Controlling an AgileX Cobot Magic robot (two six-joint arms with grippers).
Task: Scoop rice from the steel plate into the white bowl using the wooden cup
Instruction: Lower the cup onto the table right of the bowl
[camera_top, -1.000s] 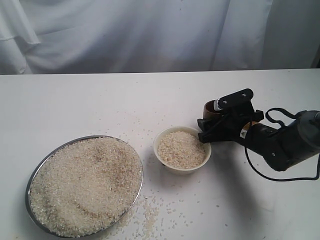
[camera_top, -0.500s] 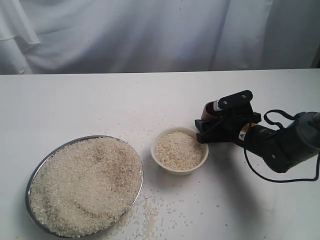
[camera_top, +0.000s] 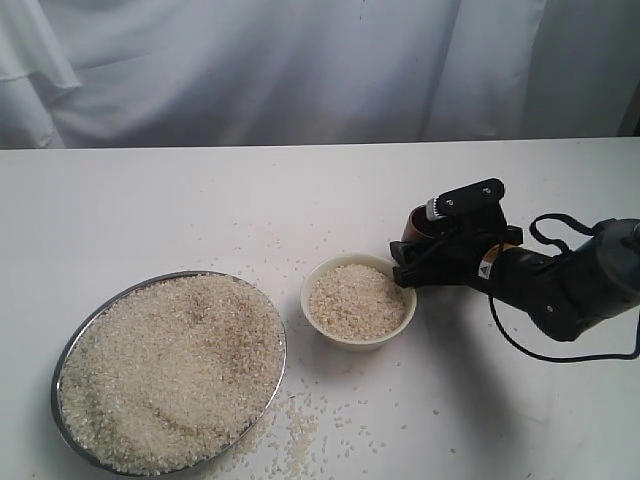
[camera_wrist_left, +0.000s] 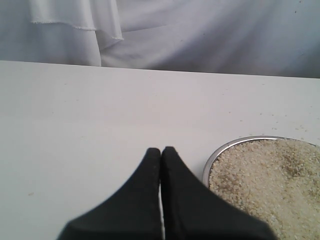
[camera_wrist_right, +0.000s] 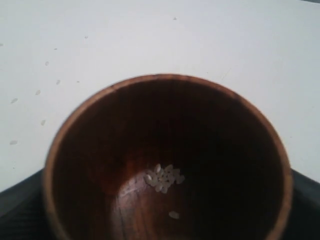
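The steel plate lies at the front left, heaped with rice. To its right stands the white bowl, filled with rice. My right gripper is shut on the wooden cup, held just right of and behind the bowl's rim. In the right wrist view the wooden cup shows a dark inside with only a few grains stuck near the bottom. My left gripper is shut and holds nothing, beside the plate's rim. It does not show in the exterior view.
Loose grains are scattered on the white table in front of the plate and bowl, and a few lie behind them. A white cloth hangs along the back edge. The right arm's cable loops above its wrist.
The right gripper with the cup has shifted slightly left, and the white bowl has slid a little left with it. The plate has stayed in place.
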